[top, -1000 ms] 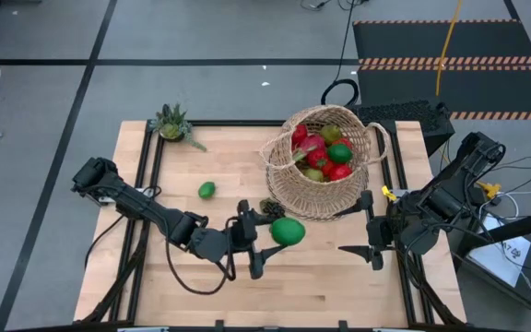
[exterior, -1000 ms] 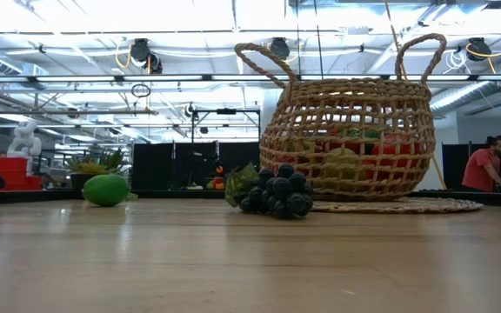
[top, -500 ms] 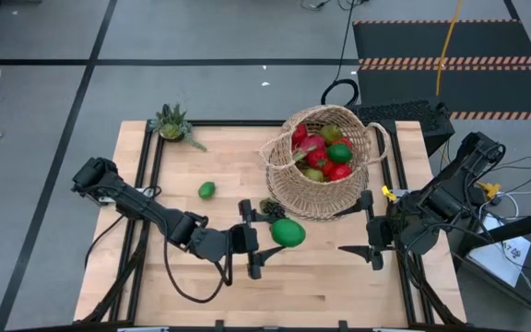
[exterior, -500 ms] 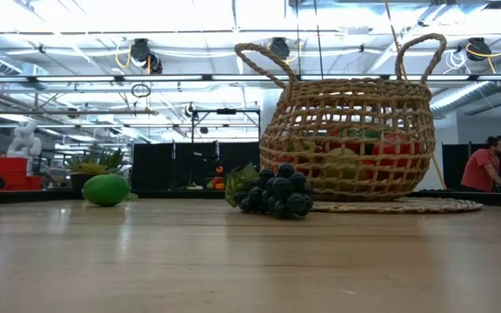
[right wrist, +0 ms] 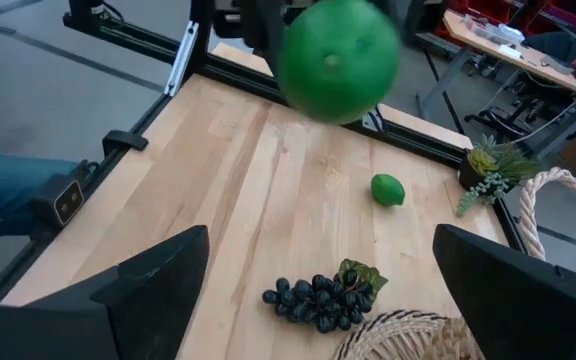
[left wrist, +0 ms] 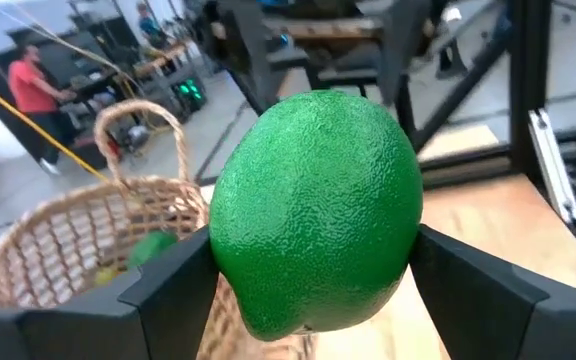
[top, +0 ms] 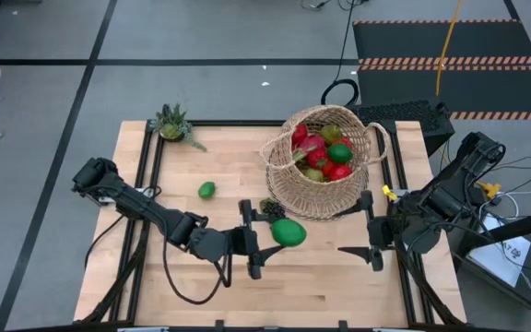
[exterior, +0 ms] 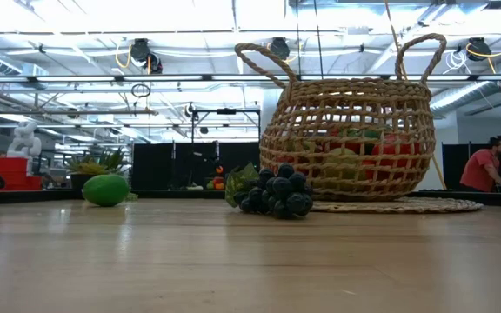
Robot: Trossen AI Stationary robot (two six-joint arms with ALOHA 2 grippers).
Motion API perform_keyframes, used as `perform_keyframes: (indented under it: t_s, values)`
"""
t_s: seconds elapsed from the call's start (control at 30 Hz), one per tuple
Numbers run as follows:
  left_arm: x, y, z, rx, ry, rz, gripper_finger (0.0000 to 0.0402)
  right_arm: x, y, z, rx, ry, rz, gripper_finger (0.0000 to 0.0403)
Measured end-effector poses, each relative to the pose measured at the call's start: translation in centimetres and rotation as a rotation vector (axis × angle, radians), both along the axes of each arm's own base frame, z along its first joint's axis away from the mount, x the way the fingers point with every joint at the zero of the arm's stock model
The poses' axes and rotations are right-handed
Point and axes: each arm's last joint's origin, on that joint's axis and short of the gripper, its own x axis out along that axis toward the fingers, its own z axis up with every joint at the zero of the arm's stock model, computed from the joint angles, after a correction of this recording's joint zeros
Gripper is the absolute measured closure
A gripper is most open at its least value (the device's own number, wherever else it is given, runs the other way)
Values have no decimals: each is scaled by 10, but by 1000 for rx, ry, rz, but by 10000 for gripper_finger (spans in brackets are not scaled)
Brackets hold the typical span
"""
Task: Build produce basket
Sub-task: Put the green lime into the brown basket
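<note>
A large green lime-like fruit (left wrist: 313, 205) hangs above the table's middle (top: 288, 231), with my left gripper (top: 251, 240) shut on it, just near of the basket. The tan wicker basket (top: 325, 161) stands at the far right with red, green and yellow produce inside. Dark grapes (top: 271, 208) lie on the table against the basket's foot (exterior: 275, 193). A small lime (top: 206, 190) rests on the wood to the left. My right gripper (top: 369, 231) hovers open near the basket's right side, with nothing between its fingers (right wrist: 158, 290). My left gripper pinches the green fruit by two opposite sides (left wrist: 230, 260), one finger (left wrist: 168, 290) on each. The fingers come about level from the table's left. The fruit is lifted clear of the table (right wrist: 338, 60).
A small spiky potted plant (top: 173, 123) stands at the far left corner. A flat woven mat (exterior: 407, 205) lies under the basket. Bare wood (top: 201, 277) stretches along the near side. A person (exterior: 484, 165) is in the room beyond the table.
My left gripper has rolled a little about the line it points along, turning the green fruit with it while staying in place.
</note>
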Motion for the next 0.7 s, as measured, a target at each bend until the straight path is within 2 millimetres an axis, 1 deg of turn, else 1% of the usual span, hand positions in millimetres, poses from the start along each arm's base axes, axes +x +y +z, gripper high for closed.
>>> perform_keyframes:
  t_s: [0.1,0.27,0.43,0.57,0.7]
  values:
    - [3,7,5,6,-32,39,91,0,0,1,-9,-6,7,23]
    - [13,31,19,-11,-12,125,91,0,0,1,-33,-7,12,23]
    - [22,62,31,-55,27,178,91,-1,-3,-1,-90,-18,-63,23]
    - [30,89,32,-74,26,201,91,-3,-9,-5,-135,-16,-179,23]
    - [35,117,31,-86,32,218,91,-4,-11,-6,-120,-27,-246,32]
